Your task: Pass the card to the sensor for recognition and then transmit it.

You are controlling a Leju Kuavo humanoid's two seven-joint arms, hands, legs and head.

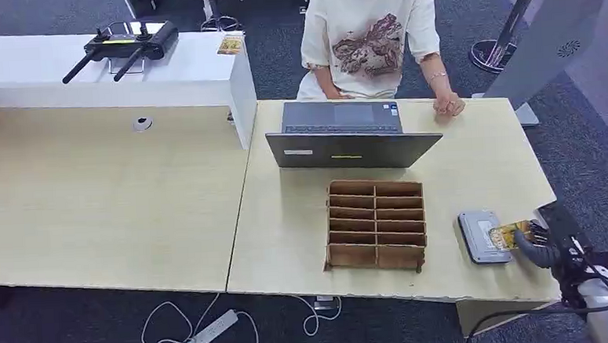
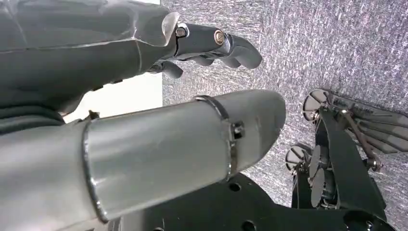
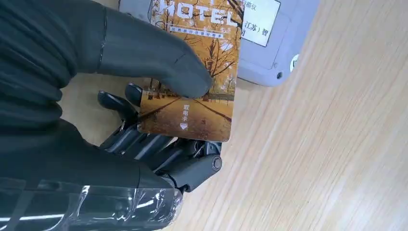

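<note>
My right hand pinches an orange hotel card between thumb and fingers at the table's right front corner. The card, printed with autumn trees, lies partly over the grey card sensor. From the head camera the sensor is a small grey box right of the wooden rack. My left hand hangs beside my body over grey carpet, fingers open and holding nothing.
A wooden compartment rack stands mid-table. Behind it sits an open laptop, with a person seated at the far side, one hand on the table. The table's right edge is close to my right hand.
</note>
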